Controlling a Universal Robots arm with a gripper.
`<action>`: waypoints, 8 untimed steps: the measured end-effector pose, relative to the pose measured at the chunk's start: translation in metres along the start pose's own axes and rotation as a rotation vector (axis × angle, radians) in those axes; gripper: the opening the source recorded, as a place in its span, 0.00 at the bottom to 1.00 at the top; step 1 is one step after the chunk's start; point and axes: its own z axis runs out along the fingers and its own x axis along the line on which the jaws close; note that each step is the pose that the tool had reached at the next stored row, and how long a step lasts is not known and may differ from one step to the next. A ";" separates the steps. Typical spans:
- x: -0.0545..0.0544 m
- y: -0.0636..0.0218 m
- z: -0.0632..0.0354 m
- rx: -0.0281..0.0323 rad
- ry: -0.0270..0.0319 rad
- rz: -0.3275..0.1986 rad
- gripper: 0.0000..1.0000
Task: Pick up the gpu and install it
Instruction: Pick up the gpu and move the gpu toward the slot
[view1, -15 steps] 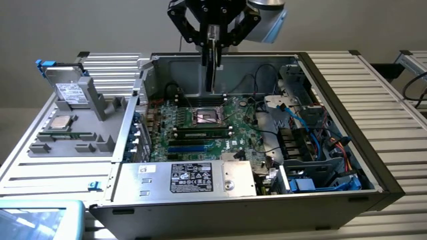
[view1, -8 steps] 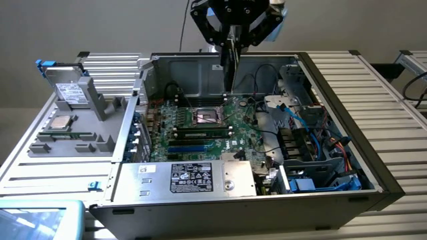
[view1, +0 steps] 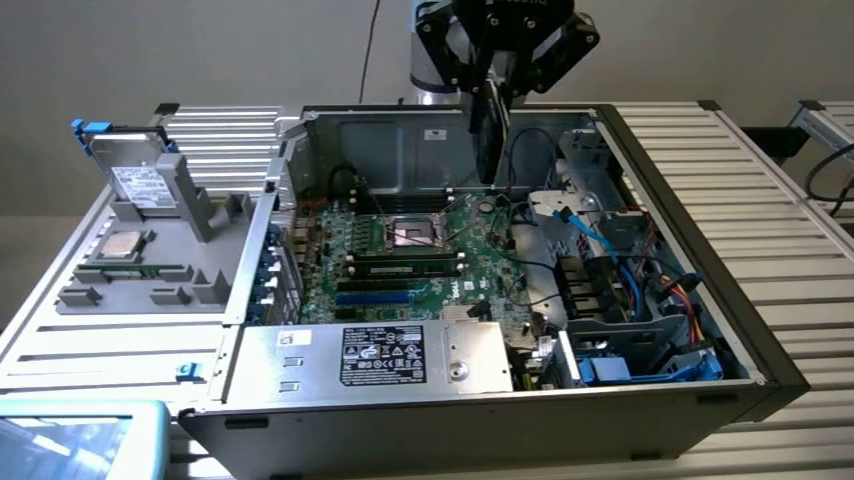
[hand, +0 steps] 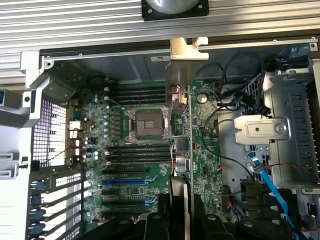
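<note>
Silver-bracketed gpu (hand: 180, 85) upright within tool (hand: 183, 220)

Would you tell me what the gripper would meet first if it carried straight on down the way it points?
Probably the motherboard beside the CPU socket, touched first by the gpu that the gripper holds; depth is unclear.

Mid-frame in the exterior view, on the slatted table (view1: 754, 200): the open case (view1: 387, 140). Inside, motherboard (view1: 461, 215) at centre, socket (view1: 410, 237) in its middle, memory slots (view1: 400, 268) just below. Power supply (view1: 380, 355) at lower centre, drive cage (view1: 627, 310) at lower right. Parts tray (view1: 214, 250) at left, beside the case (a drive (view1: 138, 185) upright at its upper end). At top centre, gripper (view1: 491, 90) above the case; holds the gpu (view1: 491, 130) on edge, hanging over the board.
</note>
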 end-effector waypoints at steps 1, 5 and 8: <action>-0.003 0.0002 -0.0001 0.0000 -0.0002 -0.001 0.29; -0.015 0.0009 -0.0002 0.0000 -0.0018 -0.003 0.29; -0.023 0.0013 0.0008 -0.0008 -0.0040 -0.004 0.29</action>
